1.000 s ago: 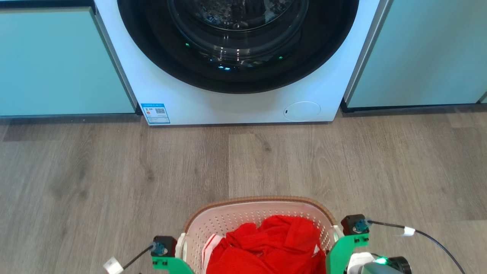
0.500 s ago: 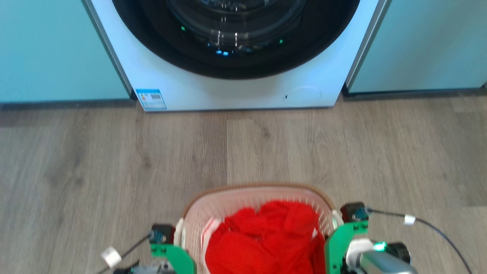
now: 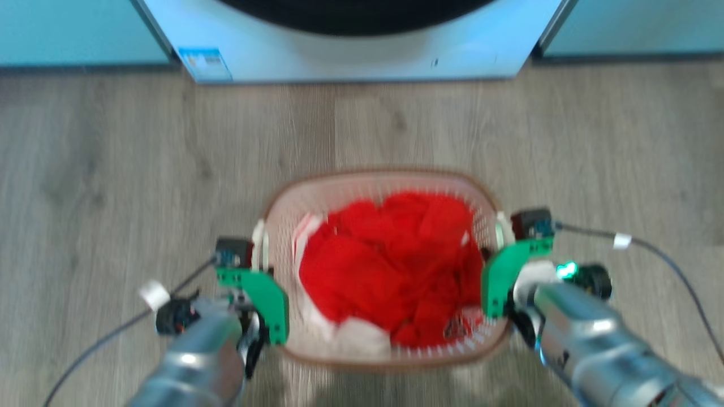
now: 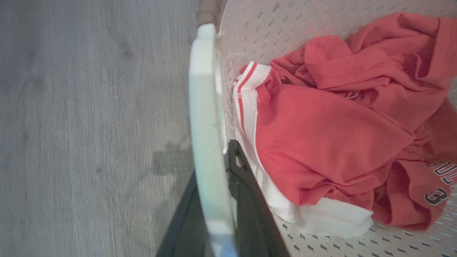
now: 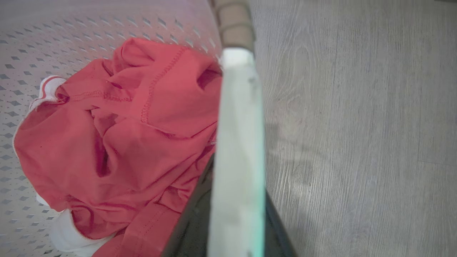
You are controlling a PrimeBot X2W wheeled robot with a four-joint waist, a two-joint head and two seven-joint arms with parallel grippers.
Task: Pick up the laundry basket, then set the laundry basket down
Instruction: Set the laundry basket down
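The laundry basket (image 3: 384,173), white and perforated with a brown rim, is in the middle of the blurred head view with red and white clothes (image 3: 390,260) inside. My left gripper (image 3: 259,265) is shut on its left white handle (image 4: 205,121), one dark finger (image 4: 250,203) on each side. On the opposite side, my right gripper (image 3: 500,254) is shut on the right handle (image 5: 239,135) in the same way. Both wrist views look along the handles into the basket wall (image 4: 271,32) and the red clothes (image 5: 125,135). I cannot tell whether the basket touches the floor.
A white washing machine (image 3: 350,53) with a dark round door stands straight ahead, between teal cabinets (image 3: 68,28) on both sides. Grey wood floor (image 3: 102,169) lies between the machine and the basket. Cables (image 3: 667,260) trail from both wrists.
The head camera has tilted down, so the washing machine slid to the top edge and the basket sits higher in the picture. Both grippers remain on the handles.
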